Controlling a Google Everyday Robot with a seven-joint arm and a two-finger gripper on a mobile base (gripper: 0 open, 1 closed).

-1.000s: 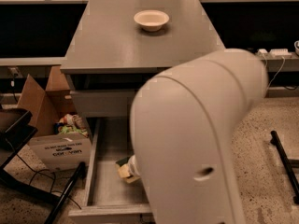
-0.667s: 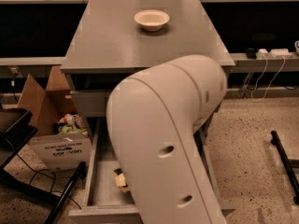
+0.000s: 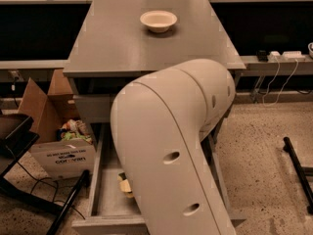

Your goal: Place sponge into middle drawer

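Note:
The middle drawer is pulled open at the bottom of the grey cabinet, showing its plain grey tray. A small piece of the sponge, yellow with a dark edge, shows low inside the drawer against the edge of my arm. My big white arm reaches down over the drawer and covers most of it. My gripper is hidden behind the arm, down in the drawer by the sponge.
A cream bowl sits on the cabinet top. The upper drawer front is closed. A cardboard box of clutter stands left of the drawer, with a black stand beside it. A black bar lies on the floor at right.
My arm has swung left and lower over the open drawer, covering more of it. The sponge has gone lower into the drawer and less of it shows.

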